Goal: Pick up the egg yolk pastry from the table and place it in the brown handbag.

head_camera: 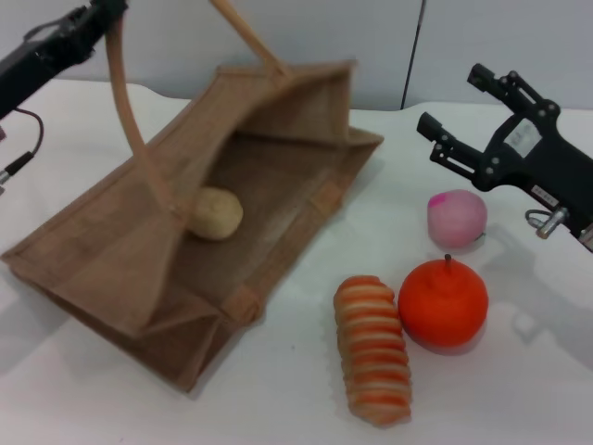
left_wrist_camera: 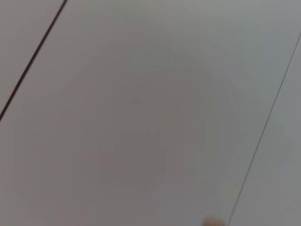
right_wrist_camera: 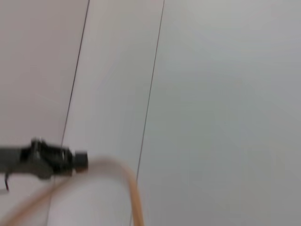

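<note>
The brown handbag (head_camera: 111, 241) lies tipped on the white table with its mouth held wide. Inside it, on the lower wall, rests the egg yolk pastry (head_camera: 216, 213), a small pale cream bun. My left gripper (head_camera: 104, 13) is high at the far left, opening to let go of the bag's handle strap (head_camera: 125, 102), which curves loosely. It shows again in the right wrist view as the left gripper (right_wrist_camera: 77, 160) with the strap (right_wrist_camera: 127, 183) curving down from it. My right gripper (head_camera: 454, 104) hovers open and empty at the right, above the pink bun.
A pink round bun (head_camera: 456, 217), an orange fruit (head_camera: 443, 302) and a long orange-striped bread roll (head_camera: 372, 349) lie on the table (head_camera: 278, 399) to the right of the bag. The left wrist view shows only grey wall panels.
</note>
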